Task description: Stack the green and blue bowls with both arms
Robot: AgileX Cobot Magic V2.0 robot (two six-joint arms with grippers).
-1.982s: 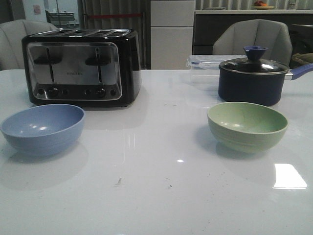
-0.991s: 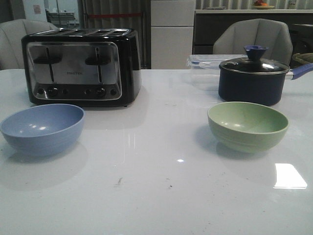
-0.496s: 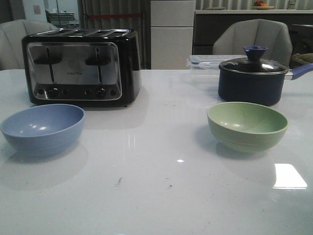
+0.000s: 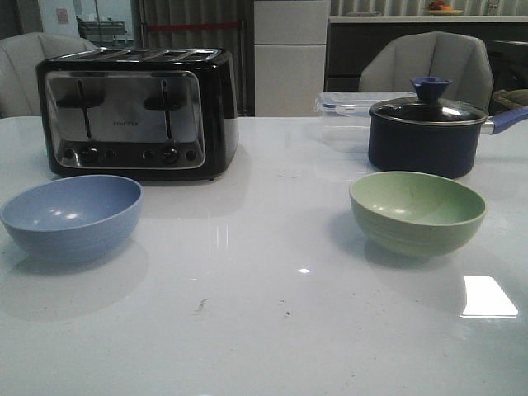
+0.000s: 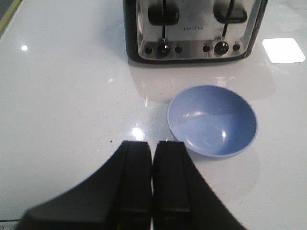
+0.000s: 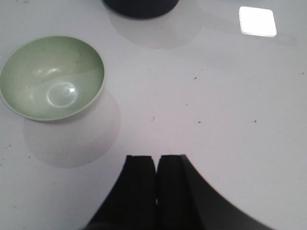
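The periwinkle blue bowl (image 4: 72, 216) sits upright and empty on the white table at the left front; it also shows in the left wrist view (image 5: 212, 120). The sage green bowl (image 4: 417, 211) sits upright and empty at the right; it also shows in the right wrist view (image 6: 53, 77). My left gripper (image 5: 153, 146) is shut and empty, above the table beside the blue bowl. My right gripper (image 6: 157, 160) is shut and empty, above the table apart from the green bowl. Neither arm shows in the front view.
A black-and-chrome toaster (image 4: 136, 111) stands behind the blue bowl. A dark navy lidded pot (image 4: 426, 132) with a blue handle stands behind the green bowl, a clear lidded container (image 4: 345, 107) beside it. Chairs stand beyond the table's far edge.
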